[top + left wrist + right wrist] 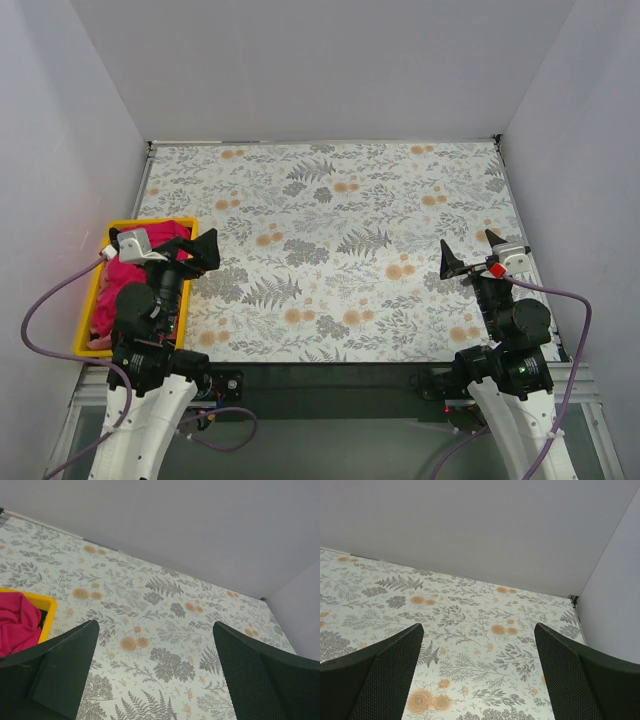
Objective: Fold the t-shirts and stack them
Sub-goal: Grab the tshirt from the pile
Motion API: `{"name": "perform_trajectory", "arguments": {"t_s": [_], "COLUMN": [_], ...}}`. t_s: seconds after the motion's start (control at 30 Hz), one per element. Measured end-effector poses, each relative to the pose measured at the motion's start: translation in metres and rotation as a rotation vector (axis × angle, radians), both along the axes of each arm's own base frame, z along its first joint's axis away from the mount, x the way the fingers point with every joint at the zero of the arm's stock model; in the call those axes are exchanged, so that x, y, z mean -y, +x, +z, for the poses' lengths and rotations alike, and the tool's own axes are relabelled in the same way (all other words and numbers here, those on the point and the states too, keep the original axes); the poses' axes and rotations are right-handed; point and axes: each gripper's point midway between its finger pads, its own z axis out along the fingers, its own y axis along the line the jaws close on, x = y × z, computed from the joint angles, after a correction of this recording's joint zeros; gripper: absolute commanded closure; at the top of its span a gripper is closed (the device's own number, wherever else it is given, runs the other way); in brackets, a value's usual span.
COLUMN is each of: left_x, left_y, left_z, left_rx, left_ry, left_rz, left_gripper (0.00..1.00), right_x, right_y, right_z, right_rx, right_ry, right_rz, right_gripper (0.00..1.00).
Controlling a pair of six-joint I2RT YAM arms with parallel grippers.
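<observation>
A bright magenta-red t-shirt (128, 275) lies crumpled in a yellow bin (92, 300) at the table's left edge; it also shows in the left wrist view (17, 622). A bit of duller salmon-pink cloth (97, 341) shows at the bin's near end. My left gripper (192, 250) is open and empty, raised above the bin's right side. My right gripper (472, 253) is open and empty, raised over the table's right side. In the wrist views both grippers, left (155, 645) and right (479, 645), hold nothing, with only the tablecloth between the fingers.
The table is covered by a floral patterned cloth (340, 240). Grey walls enclose the back and both sides. The bin's yellow rim (47, 607) shows in the left wrist view. Purple cables loop beside both arm bases.
</observation>
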Motion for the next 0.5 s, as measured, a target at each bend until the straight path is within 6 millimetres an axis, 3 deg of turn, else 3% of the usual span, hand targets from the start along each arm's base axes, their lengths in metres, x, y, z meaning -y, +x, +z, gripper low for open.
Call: {"name": "perform_trajectory", "arguments": {"t_s": [0.3,0.5], "left_x": [0.003,-0.001], "left_y": [0.049,0.088], "left_z": [-0.046,-0.069], "left_rx": [-0.257,-0.459], "left_ry": [0.009,-0.001], "left_rz": [0.056,0.156], "left_gripper": [0.02,0.02], "right_x": [-0.008,-0.015], "right_y": [-0.001,0.005], "right_z": [-0.003,-0.029], "right_rx": [-0.018,-0.086], "right_ry": [0.042,0.039], "right_rz": [0.043,0.070], "right_gripper": [0.02,0.02]}}
